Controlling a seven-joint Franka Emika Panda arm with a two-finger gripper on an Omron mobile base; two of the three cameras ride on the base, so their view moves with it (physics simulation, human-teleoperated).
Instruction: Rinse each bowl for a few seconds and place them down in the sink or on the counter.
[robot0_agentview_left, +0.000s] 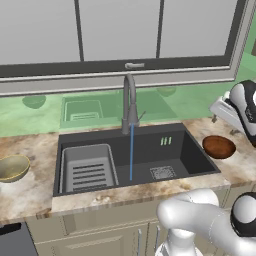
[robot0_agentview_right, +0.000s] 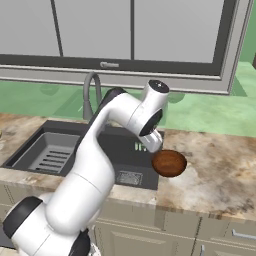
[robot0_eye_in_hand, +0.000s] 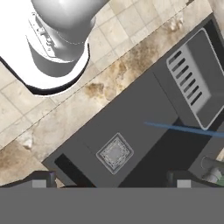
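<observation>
Sitting on the beige-and-brown mottled stone counter (robot0_agentview_left: 30, 192), just right of the wide dark grey rectangular sink (robot0_agentview_left: 195, 150): a dark reddish-brown round bowl (robot0_agentview_left: 218, 147), upright, close to the basin's right rim but clear of it, with bare stone lying open to its right and toward the pale front edge. Resting well apart on the far left stretch of counter: a shiny olive-gold round bowl (robot0_agentview_left: 13, 167), tilted slightly, near the left frame edge and short of the basin's left rim.

Running from the grey curved metal faucet (robot0_agentview_left: 129, 102) behind the sink: a thin blue stream of water (robot0_agentview_left: 131, 152), falling into the open middle of the basin, between the lighter grey slotted tray (robot0_agentview_left: 87, 167) filling the left part and the square drain (robot0_agentview_left: 163, 172) toward the right front. Leaving free floor around the stream and drain.

Hovering above the basin's right side, beside the reddish-brown bowl: the white arm's two-finger gripper (robot0_eye_in_hand: 111, 181), looking down on drain, stream and tray, fingertips (robot0_eye_in_hand: 41, 180) standing wide apart, gripping nothing, not touching either bowl.
</observation>
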